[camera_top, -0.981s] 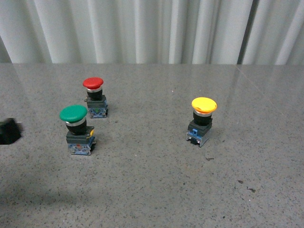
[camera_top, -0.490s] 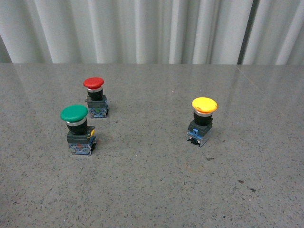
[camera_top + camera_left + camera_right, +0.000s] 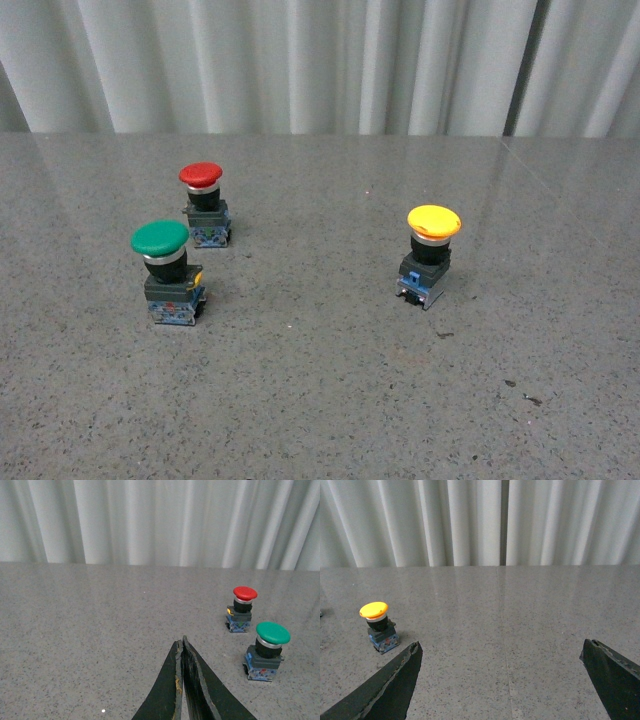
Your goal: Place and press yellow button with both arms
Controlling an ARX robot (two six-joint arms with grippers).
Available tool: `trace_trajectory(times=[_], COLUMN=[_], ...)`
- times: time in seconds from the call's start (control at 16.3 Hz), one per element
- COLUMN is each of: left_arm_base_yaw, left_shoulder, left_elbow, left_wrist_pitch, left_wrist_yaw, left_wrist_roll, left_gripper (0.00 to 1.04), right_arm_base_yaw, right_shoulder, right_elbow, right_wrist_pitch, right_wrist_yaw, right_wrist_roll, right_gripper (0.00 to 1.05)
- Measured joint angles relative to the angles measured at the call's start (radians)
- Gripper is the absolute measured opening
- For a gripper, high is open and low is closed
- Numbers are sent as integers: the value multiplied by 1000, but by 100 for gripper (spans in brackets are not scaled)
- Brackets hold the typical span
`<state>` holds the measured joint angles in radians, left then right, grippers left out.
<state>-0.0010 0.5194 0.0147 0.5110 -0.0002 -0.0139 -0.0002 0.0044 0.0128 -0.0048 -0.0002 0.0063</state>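
Observation:
The yellow button stands upright on the grey speckled table, right of centre in the front view; no arm shows in that view. The right wrist view has the yellow button off to one side, beyond one fingertip. My right gripper is open wide, its black fingers far apart over bare table with nothing between them. My left gripper is shut, its two black fingers pressed together with nothing held, hovering over the table away from all three buttons.
A green-capped button and a red-capped button stand at the left; the left wrist view shows the green-capped button and the red-capped button too. White pleated curtain backs the table's far edge.
A black part of the left arm, at the front view's left edge a second ago, has left that view. The buttons stay put.

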Motion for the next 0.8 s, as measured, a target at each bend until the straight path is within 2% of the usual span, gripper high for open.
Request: trace_trajectory(times=[0.8], left_arm_base_yaw=[0], left_shoulder=[-314], left_elbow=[0], left_wrist_pitch=[-307], left_wrist_yaw=[0], left_wrist_roll=[0], left_gripper=[2], right_arm_base_yaw=[0], right_shoulder=[0], right_elbow=[0], right_wrist_pitch=[0], right_wrist_yaw=[0], right_wrist_roll=[0], right_gripper=[98])
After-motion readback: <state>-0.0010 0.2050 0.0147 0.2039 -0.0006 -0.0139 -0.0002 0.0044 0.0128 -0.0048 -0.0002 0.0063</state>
